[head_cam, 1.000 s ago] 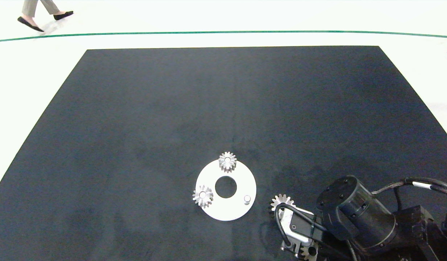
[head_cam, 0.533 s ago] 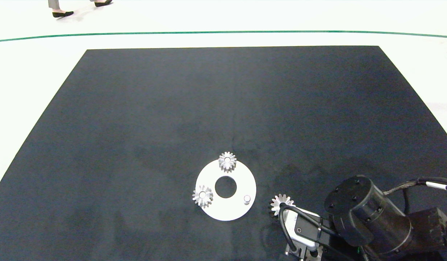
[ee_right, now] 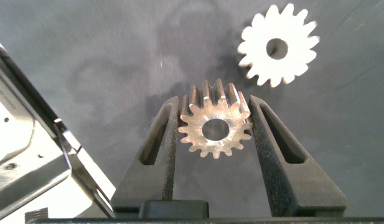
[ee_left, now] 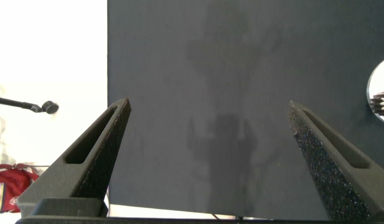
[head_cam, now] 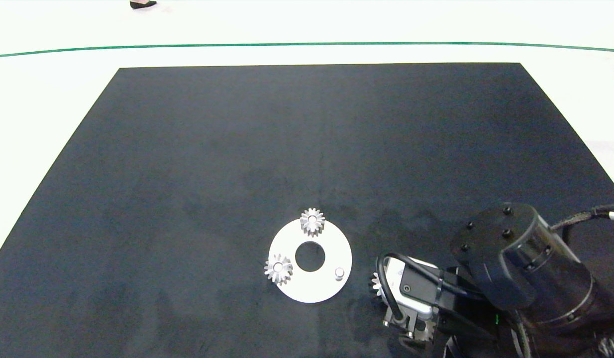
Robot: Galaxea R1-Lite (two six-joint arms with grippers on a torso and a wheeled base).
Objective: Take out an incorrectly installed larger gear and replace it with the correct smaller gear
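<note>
The right wrist view shows the right gripper [ee_right: 213, 101] pinching the small gear [ee_right: 215, 129] between its fingers, with the big gear [ee_right: 277, 45] lying just beside it. In the head view both sit right of the white plate [head_cam: 312, 291], mostly hidden under the arm. The left gripper [ee_left: 207, 124] is wide open and holds nothing.

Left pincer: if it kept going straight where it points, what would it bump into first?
Probably only the black mat. The left pincer is open over bare mat, with nothing between its fingers; depth is hard to judge.
</note>
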